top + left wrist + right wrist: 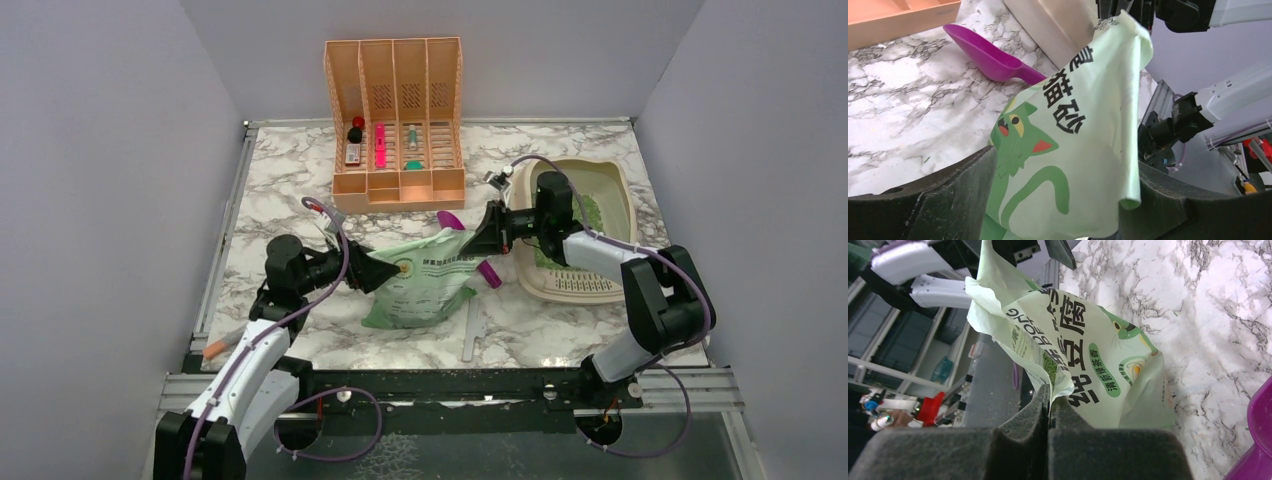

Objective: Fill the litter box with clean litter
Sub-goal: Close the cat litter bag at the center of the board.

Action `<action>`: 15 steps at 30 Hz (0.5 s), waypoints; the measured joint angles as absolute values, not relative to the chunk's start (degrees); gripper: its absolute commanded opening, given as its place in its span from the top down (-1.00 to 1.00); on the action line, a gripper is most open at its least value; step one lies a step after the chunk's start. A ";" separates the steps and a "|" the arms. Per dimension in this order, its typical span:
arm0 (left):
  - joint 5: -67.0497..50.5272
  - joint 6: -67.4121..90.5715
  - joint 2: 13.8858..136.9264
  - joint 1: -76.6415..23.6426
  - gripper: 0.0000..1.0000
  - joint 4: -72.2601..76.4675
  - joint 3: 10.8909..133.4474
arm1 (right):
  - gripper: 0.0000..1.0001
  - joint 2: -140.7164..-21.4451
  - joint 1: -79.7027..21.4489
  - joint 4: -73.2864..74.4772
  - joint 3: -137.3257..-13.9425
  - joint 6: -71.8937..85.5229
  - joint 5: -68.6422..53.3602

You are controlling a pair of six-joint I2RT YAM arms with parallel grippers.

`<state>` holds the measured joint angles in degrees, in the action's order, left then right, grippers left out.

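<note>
The beige litter box sits at the back right, with a patch of green clean litter in it. A pale green litter bag is held up between the two arms at the table's middle. My right gripper is shut on the bag's upper edge, its pads pressed together on the film; green granules show in the bag's mouth. My left gripper stands open at the bag's upper left edge. The bag hangs loose between its spread fingers.
A peach slatted organizer with small items stands at the back centre. A purple scoop lies beside the bag, with its handle by the bag's right side. A white strip and an orange pen lie near the front edge.
</note>
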<state>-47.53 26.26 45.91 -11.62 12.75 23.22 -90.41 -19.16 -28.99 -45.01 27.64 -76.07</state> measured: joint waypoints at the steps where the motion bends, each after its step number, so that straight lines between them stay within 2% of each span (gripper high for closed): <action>1: -46.85 26.96 45.74 -11.62 -0.62 15.07 21.54 | 0.97 -90.78 -19.09 -29.21 -45.21 28.88 -76.09; 6: -46.06 29.85 46.30 -11.64 -0.61 24.49 18.76 | 0.92 -91.39 -19.05 -29.12 -45.71 32.05 -76.09; 9: -46.30 31.92 48.53 -11.75 -0.46 31.44 18.76 | 0.88 -91.39 -19.05 -27.42 -45.82 32.10 -75.88; 14: -48.49 35.42 56.21 -14.00 0.30 38.35 19.53 | 0.88 -91.39 -19.05 -26.06 -45.84 33.80 -74.72; 15: -49.15 35.97 57.71 -14.61 0.53 38.94 20.08 | 0.89 -91.39 -19.05 -25.98 -45.84 34.39 -74.48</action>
